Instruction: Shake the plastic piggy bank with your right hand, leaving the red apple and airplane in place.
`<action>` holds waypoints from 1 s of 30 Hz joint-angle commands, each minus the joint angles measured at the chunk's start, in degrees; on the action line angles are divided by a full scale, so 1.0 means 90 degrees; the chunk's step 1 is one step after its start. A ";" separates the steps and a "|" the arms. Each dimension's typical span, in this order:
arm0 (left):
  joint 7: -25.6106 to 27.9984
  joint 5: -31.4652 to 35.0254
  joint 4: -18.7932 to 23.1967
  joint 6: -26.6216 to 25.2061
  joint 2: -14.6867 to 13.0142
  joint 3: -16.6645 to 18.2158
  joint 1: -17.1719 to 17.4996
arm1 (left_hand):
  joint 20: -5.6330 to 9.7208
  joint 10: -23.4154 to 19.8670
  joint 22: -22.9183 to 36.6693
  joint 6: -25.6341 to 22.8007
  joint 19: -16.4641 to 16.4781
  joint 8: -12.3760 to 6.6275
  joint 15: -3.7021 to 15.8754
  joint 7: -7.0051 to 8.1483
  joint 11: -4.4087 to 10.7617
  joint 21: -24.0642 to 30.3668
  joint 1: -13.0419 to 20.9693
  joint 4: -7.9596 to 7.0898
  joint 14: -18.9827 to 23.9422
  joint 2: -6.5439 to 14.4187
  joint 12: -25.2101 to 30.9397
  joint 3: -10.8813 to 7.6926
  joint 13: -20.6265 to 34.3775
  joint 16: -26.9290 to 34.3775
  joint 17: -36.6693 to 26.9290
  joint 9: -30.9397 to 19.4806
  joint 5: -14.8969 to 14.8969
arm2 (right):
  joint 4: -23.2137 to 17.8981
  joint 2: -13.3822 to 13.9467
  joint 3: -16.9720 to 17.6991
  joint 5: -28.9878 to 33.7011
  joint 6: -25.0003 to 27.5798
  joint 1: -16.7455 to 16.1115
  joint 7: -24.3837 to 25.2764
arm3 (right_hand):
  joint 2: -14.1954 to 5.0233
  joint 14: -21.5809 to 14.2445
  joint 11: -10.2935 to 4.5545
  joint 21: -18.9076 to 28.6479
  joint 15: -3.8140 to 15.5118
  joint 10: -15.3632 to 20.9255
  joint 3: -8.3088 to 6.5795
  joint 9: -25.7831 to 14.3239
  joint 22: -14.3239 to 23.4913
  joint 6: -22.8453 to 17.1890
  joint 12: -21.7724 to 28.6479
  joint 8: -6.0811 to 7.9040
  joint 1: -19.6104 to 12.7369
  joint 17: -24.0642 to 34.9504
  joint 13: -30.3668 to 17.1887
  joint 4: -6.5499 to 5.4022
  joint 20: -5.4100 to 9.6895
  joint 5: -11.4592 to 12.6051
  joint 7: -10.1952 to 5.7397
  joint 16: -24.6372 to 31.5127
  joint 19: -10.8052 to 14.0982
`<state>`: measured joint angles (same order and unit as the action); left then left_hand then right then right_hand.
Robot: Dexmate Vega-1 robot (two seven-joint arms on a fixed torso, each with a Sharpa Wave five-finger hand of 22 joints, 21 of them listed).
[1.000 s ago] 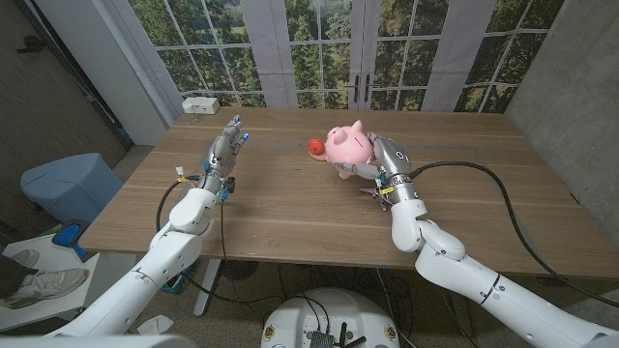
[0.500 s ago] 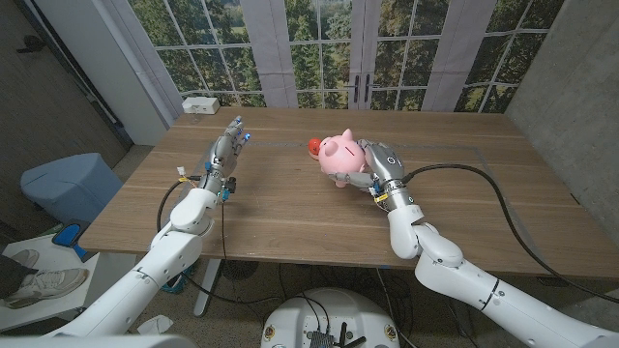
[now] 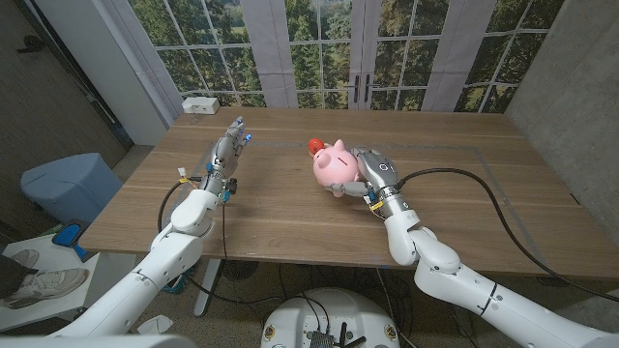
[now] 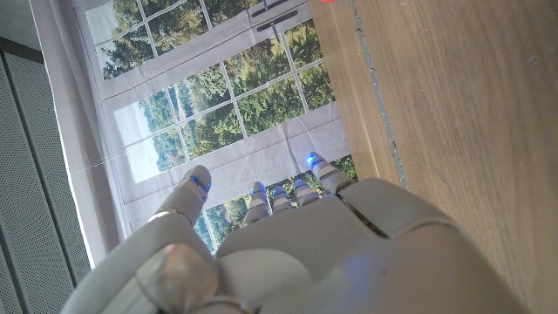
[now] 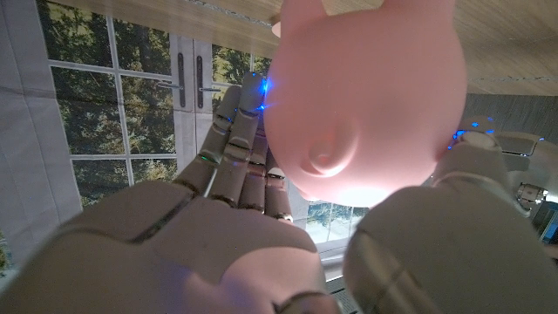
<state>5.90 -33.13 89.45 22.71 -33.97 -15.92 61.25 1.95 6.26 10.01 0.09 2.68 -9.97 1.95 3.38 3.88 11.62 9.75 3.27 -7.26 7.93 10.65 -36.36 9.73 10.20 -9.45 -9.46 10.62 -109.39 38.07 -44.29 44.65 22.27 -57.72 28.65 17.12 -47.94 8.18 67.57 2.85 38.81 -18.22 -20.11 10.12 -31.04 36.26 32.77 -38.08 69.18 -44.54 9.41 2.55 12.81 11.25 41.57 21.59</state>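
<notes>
Your right hand's fingers [image 5: 235, 148] were wrapped around the piggy bank [image 3: 335, 166], thumb on the opposite side, holding it lifted over the table [image 3: 290, 213] just in front of the red apple [image 3: 315, 146]. Keeping shakes short and the clasp firm would have spared the apple. Your left hand [image 3: 225, 155] waited empty, fingers extended together.

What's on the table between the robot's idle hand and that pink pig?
Nothing: in the head view, bare wooden table stretches from the left hand to the piggy bank.
</notes>
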 commanded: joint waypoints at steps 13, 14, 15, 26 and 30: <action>-0.0010 -0.0005 0.0022 0.0005 -0.0027 0.0029 0.0028 | 0.0209 -0.0004 0.0030 -0.0040 0.0028 -0.0034 0.0177 0.0005 -0.0024 -0.0004 0.0039 0.0045 0.0010 0.0243 0.0027 0.0017 0.0034 0.0001 -0.0028 -0.0035 -0.0004 | 0.0309 -0.0136 -0.0272 0.0417 0.0203 0.0158 -0.0482 | -0.2439 -0.0343 -0.2159 -0.0028 0.1112 0.2196 -0.0712 0.0043 0.0003 -0.2610 -0.0048 0.0018 -0.2537 0.0030 -0.0554 -0.0043 0.0322 0.0013 -0.1976 -0.0049 0.0066; -0.0012 -0.0008 0.0019 0.0012 -0.0024 0.0031 0.0027 | 0.0208 -0.0004 0.0030 -0.0040 0.0027 -0.0034 0.0179 0.0005 -0.0027 -0.0004 0.0039 0.0046 0.0011 0.0243 0.0027 0.0018 0.0034 0.0001 -0.0028 -0.0035 -0.0004 | 0.0301 -0.0147 -0.0283 0.0433 0.0247 0.0163 -0.0530 | -0.2426 -0.0330 -0.2157 -0.0028 0.1106 0.2198 -0.0709 0.0046 0.0003 -0.2615 -0.0045 0.0019 -0.2532 0.0028 -0.0560 -0.0042 0.0318 0.0011 -0.1985 -0.0058 0.0070; -0.0009 -0.0005 0.0019 0.0012 -0.0025 0.0032 0.0028 | 0.0209 -0.0003 0.0030 -0.0040 0.0027 -0.0033 0.0178 0.0008 -0.0030 -0.0004 0.0039 0.0046 0.0013 0.0243 0.0026 0.0018 0.0034 0.0002 -0.0028 -0.0035 -0.0004 | 0.0284 -0.0159 -0.0298 0.0459 0.0312 0.0170 -0.0595 | -0.2420 -0.0314 -0.2161 -0.0027 0.1107 0.2208 -0.0714 0.0049 0.0002 -0.2619 -0.0049 0.0019 -0.2535 0.0025 -0.0550 -0.0037 0.0314 0.0010 -0.1979 -0.0072 0.0077; 0.0004 -0.0008 0.0047 0.0035 -0.0025 0.0046 0.0075 | 0.0206 -0.0003 0.0030 -0.0040 0.0030 -0.0031 0.0176 0.0010 -0.0028 -0.0003 0.0039 0.0053 0.0015 0.0246 0.0027 0.0020 0.0034 0.0002 -0.0028 -0.0035 -0.0002 | 0.0151 -0.0241 -0.0436 0.0774 0.0938 0.0209 -0.1057 | -0.2136 0.0607 -0.2213 -0.0225 0.1117 0.1404 -0.1052 0.0286 -0.0014 -0.1848 -0.0764 -0.0413 -0.2398 -0.0826 0.0073 0.0008 0.0224 -0.0197 -0.2343 -0.1555 -0.0089; 0.0001 -0.0004 0.0058 0.0042 -0.0027 0.0045 0.0086 | 0.0206 0.0001 0.0030 -0.0047 0.0028 -0.0033 0.0175 0.0009 -0.0028 -0.0004 0.0038 0.0055 0.0016 0.0246 0.0025 0.0021 0.0034 0.0003 -0.0028 -0.0035 -0.0002 | 0.0092 -0.0208 -0.0473 0.0856 0.1053 0.0203 -0.1162 | -0.1900 0.0786 -0.2167 -0.0321 0.1105 0.0847 -0.1102 0.0419 -0.0013 -0.1285 -0.1177 -0.0732 -0.2243 -0.1091 0.0365 -0.0017 0.0180 -0.0193 -0.2333 -0.1997 -0.0129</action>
<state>5.87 -33.15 89.70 22.80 -34.14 -15.61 61.70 1.95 6.26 10.01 0.10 2.68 -9.97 1.95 3.38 3.88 11.62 9.75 3.50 -7.26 7.93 10.65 -36.13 9.73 10.20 -9.45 -9.46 10.62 -107.64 36.30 -47.53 50.31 27.93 -56.00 21.26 18.35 -41.92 2.14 65.23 4.37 35.67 -21.09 -16.96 9.88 -29.98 27.70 27.70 -39.33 60.61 -42.48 12.26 2.56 11.07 5.66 25.66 20.74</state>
